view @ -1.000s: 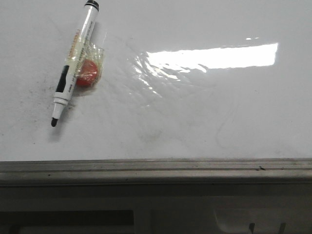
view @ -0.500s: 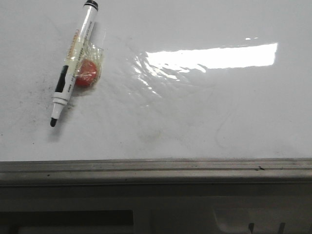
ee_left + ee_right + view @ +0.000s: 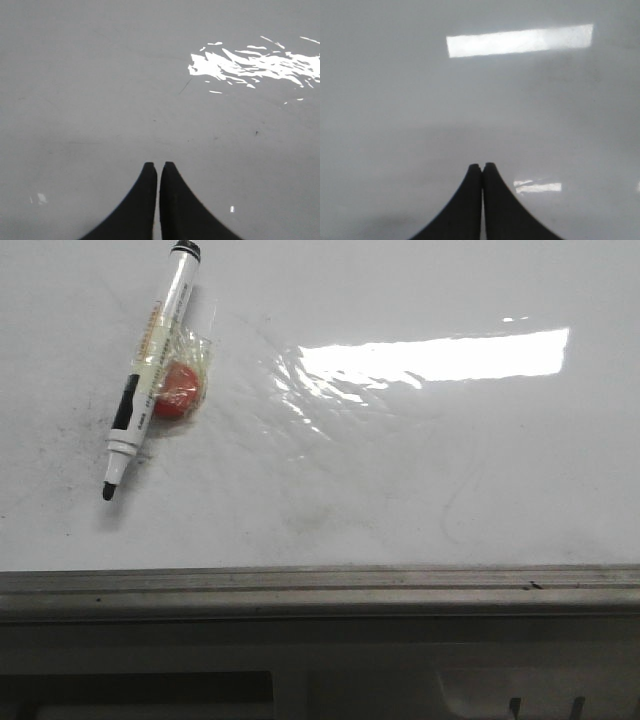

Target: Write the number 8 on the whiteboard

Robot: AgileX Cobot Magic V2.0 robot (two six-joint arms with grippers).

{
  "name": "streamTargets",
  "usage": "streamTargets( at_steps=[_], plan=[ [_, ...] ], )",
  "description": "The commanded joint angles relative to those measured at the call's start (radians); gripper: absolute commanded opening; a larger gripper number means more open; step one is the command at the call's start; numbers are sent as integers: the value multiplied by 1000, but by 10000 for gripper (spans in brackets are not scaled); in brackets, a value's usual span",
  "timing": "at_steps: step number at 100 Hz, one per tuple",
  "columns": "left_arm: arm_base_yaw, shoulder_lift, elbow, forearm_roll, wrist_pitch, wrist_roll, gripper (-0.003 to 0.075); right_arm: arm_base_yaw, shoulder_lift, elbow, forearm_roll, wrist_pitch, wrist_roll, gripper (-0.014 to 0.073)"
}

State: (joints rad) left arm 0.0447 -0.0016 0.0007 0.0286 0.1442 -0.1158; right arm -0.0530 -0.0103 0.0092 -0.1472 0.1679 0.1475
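1. Black fingers of the left tool (image 3: 158,167) are nearly closed with a narrow gap between the tips, gripping nothing, and are hanging over bare glossy board in the left wrist view.
2. Right tool (image 3: 482,167) is sitting with its fingers closed against each other, nothing between them, over a smooth grey-white surface carrying a bright rectangular reflection.
3. Neither tool is appearing in the front view.
4. Whiteboard (image 3: 420,510) is filling most of the front view, lying flat, glossy, with faint grey smudges and a strong strip of glare on its right half; its grey metal rim is running along the near edge.
5. Marker pen (image 3: 150,370) is lying on the board at the far left, slanted, black tip uncapped and pointing toward the near edge, black end pointing away.
6. Small red object (image 3: 178,392) in a clear crinkled wrapper is lying touching the pen's barrel on its right side.
7. Number 8 is not showing as a black marker line in any view; only faint grey curved traces are visible on the board's right half, too pale to read as a figure.
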Motion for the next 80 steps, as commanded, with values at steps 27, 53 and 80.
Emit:
streamTargets(
  at_steps=[27, 53, 80],
  plan=[
    [-1, -30, 29, -48, -84, -8, -20, 1, -21, 14, -11, -126, 0, -63],
    [-1, -11, -35, -142, -43, -8, -20, 1, -7, -44, 16, -104, 0, -63],
    [-1, 118, -208, -48, 25, -3, -20, 1, 131, -193, 81, 108, -12, -63]
  ],
)
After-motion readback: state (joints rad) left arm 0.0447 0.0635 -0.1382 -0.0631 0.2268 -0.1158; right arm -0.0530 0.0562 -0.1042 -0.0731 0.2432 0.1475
